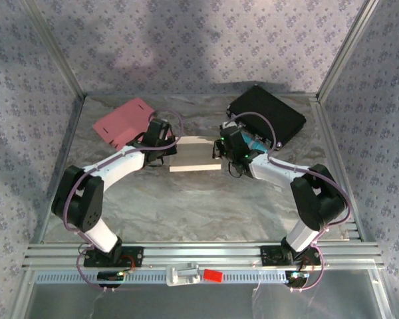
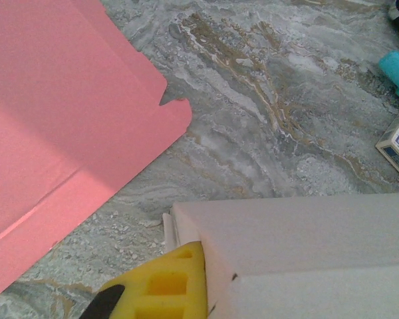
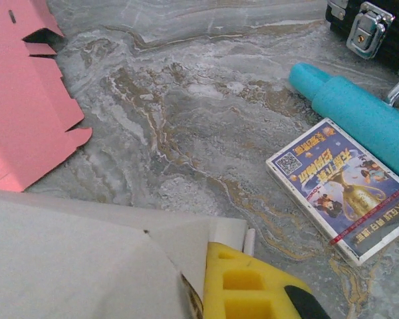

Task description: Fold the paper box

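Right now the left gripper (image 1: pixel 167 149) is shut tight, and its yellow finger (image 2: pixel 161 287) sits at the left end of the paper box (image 1: pixel 195 158), where it seems to pinch a thin bit of the wall (I can see just one finger there, so I am not fully sure). The right gripper (image 1: pixel 221 150) is shut tight too, and it meets the right end of the same box in the same way. So the white box lies in the middle of the table (image 1: pixel 186 206), between the two hands. Its long side runs left to right, from one hand straight across to the other. Each hand is right at its own end, so neither one is nearer. I think the next fold needs both ends to move together, or the box may twist. Further out, a flat pink card (image 1: pixel 123 123) lies at the far left and a black case (image 1: pixel 266 113) sits at the far right, both apart from the box
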